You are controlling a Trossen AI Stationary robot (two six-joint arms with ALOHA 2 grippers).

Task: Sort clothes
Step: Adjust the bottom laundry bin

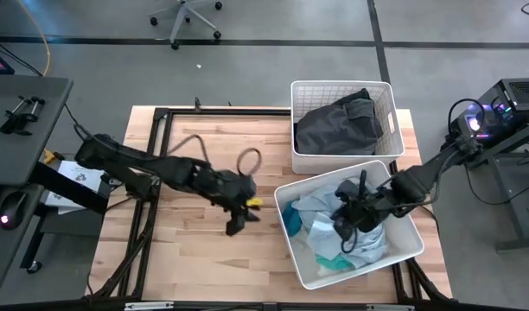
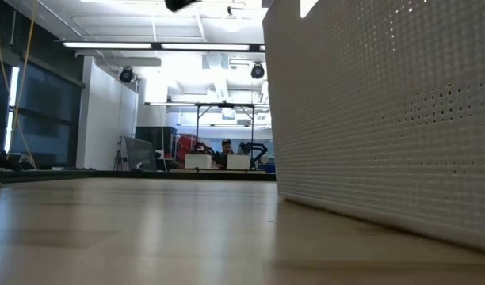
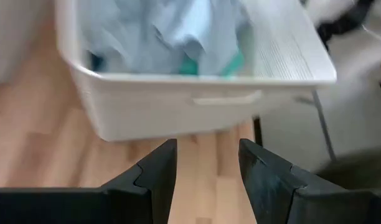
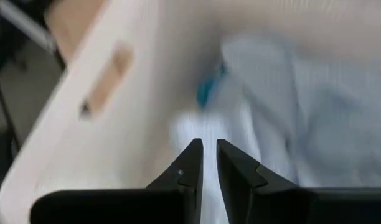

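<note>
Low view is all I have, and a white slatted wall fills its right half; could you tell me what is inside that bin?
Observer: The nearer bin holds the light clothes, pale blue and teal.
Operator: Thank you. Where is the right gripper?
Observer: The right gripper is over that pile, fingers nearly shut, holding nothing.
Operator: And the dark garments?
Observer: The dark clothes lie in the farther bin.
Operator: And the left arm?
Observer: The left gripper is open and empty above bare table.

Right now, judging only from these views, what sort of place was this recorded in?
Probably a robotics lab or workshop: a wooden table on grey concrete floor, an office chair, and an open hall with bright ceiling lights.
</note>
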